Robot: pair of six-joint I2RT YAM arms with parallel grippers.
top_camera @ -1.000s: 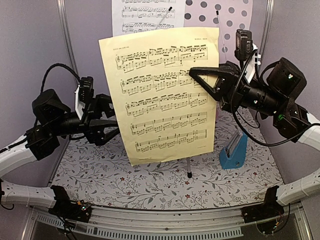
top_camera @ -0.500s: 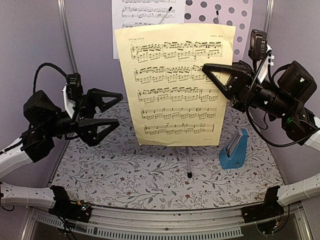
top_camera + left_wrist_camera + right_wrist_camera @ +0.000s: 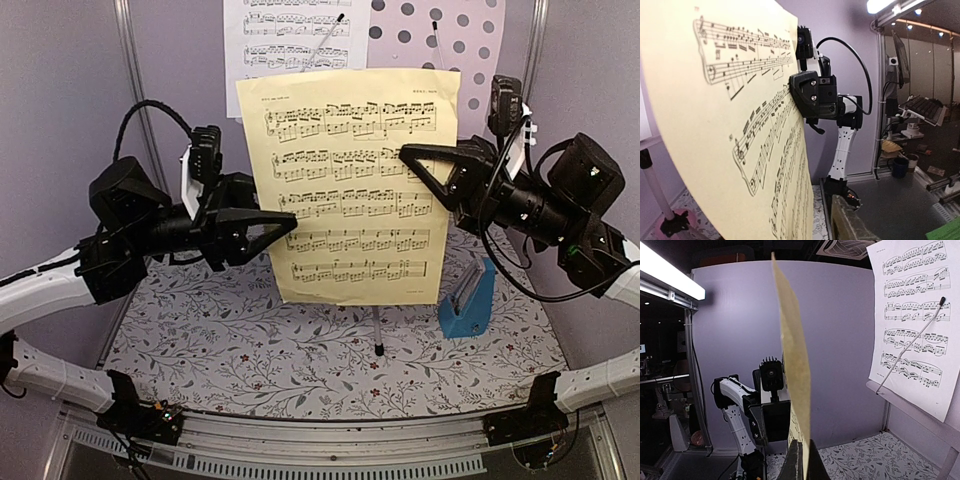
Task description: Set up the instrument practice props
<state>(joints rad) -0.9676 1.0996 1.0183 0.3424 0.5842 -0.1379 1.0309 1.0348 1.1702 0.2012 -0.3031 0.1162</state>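
Note:
My right gripper point(image 3: 408, 155) is shut on the right edge of the yellow sheet of music point(image 3: 350, 190) and holds it upright in the air in front of the music stand. The right wrist view shows it edge-on point(image 3: 792, 365) in my pinched fingers point(image 3: 804, 460). My left gripper point(image 3: 282, 232) is open, its jaws either side of the sheet's left edge. One finger point(image 3: 845, 222) stands apart from the paper point(image 3: 715, 125). The white sheet point(image 3: 290, 30) leans on the stand's perforated desk point(image 3: 440, 30). The blue metronome point(image 3: 468, 300) stands on the mat at the right.
The stand's pole point(image 3: 377, 330) comes down to the floral mat point(image 3: 250, 350) behind the yellow sheet. Purple walls close in the back and sides. The stand's ledge point(image 3: 910, 410) and wire holder over the white sheet point(image 3: 915, 315) show in the right wrist view.
The left gripper came in to the sheet's left edge with narrower jaws. The right gripper carried the yellow sheet right and straightened it upright.

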